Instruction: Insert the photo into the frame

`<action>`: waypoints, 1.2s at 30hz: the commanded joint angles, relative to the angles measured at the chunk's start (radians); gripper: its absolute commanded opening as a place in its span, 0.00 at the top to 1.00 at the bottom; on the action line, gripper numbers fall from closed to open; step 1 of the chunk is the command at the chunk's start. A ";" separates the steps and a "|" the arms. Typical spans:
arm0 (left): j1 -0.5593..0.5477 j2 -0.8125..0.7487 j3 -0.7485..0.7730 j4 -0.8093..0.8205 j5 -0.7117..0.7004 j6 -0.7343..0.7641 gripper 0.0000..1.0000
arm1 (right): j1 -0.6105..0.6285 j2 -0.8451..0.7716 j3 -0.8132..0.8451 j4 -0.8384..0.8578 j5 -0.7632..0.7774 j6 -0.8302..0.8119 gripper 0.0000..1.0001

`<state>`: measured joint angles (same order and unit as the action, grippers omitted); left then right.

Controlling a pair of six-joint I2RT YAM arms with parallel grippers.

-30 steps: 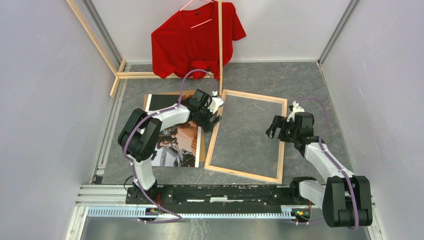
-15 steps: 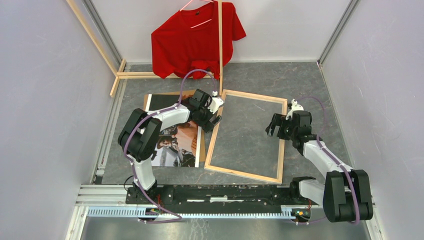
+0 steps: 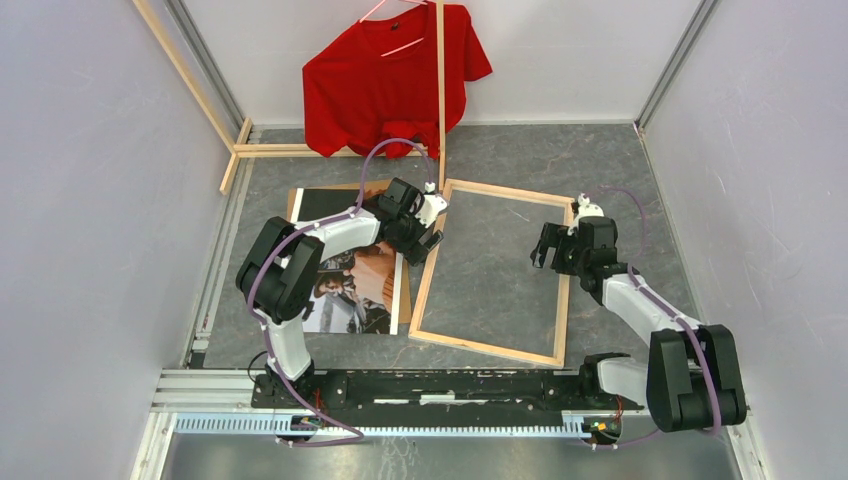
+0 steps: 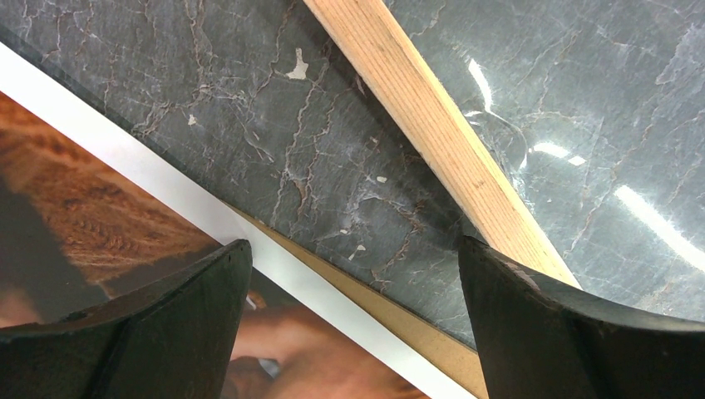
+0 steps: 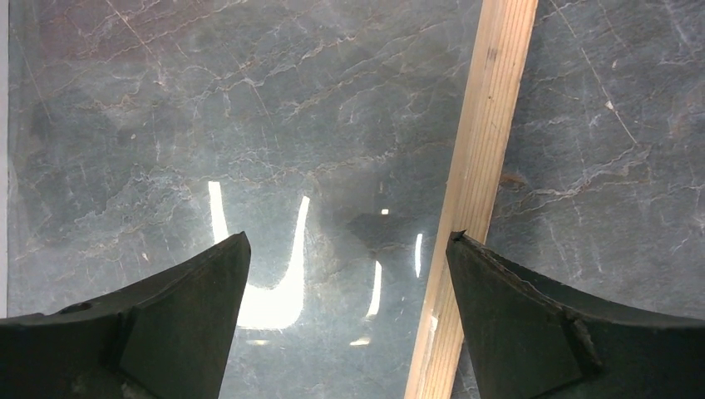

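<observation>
The frame (image 3: pixel 481 346) lies flat on the grey floor at the centre, bare wood face up, a glossy pane inside it. The photo (image 3: pixel 352 285), in dark and orange tones with a white border, lies to its left. My left gripper (image 3: pixel 430 233) hovers open over the gap between the photo's right edge (image 4: pixel 79 208) and the frame's left bar (image 4: pixel 432 125); nothing is between its fingers. My right gripper (image 3: pixel 546 256) is open just above the frame's right bar (image 5: pixel 486 150). One fingertip (image 5: pixel 499 274) is over the wood, the other over the pane (image 5: pixel 249 125).
A brown cardboard sheet (image 4: pixel 420 337) sticks out from under the photo's right edge. A red T-shirt (image 3: pixel 390 80) hangs at the back on a rack of pale wooden poles (image 3: pixel 440 100). Grey walls close in on both sides.
My right gripper has shifted a little farther back and left along the frame's right bar. The left arm, frame and photo have not moved.
</observation>
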<state>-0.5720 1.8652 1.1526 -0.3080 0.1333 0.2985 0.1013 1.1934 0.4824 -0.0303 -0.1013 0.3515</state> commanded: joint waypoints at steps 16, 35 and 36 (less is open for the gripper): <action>-0.032 0.066 -0.005 -0.009 0.049 0.034 0.00 | 0.055 0.133 0.022 -0.038 -0.090 0.038 0.07; -0.036 0.075 0.002 -0.015 0.048 0.040 0.00 | 0.075 0.170 -0.003 0.084 -0.223 0.110 0.10; -0.036 0.076 0.002 -0.015 0.049 0.040 0.00 | 0.076 0.167 0.000 0.084 -0.233 0.113 0.10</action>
<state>-0.5739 1.8698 1.1610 -0.3145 0.1326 0.2996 0.1284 1.3243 0.5274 0.0948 -0.0887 0.3721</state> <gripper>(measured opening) 0.996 0.900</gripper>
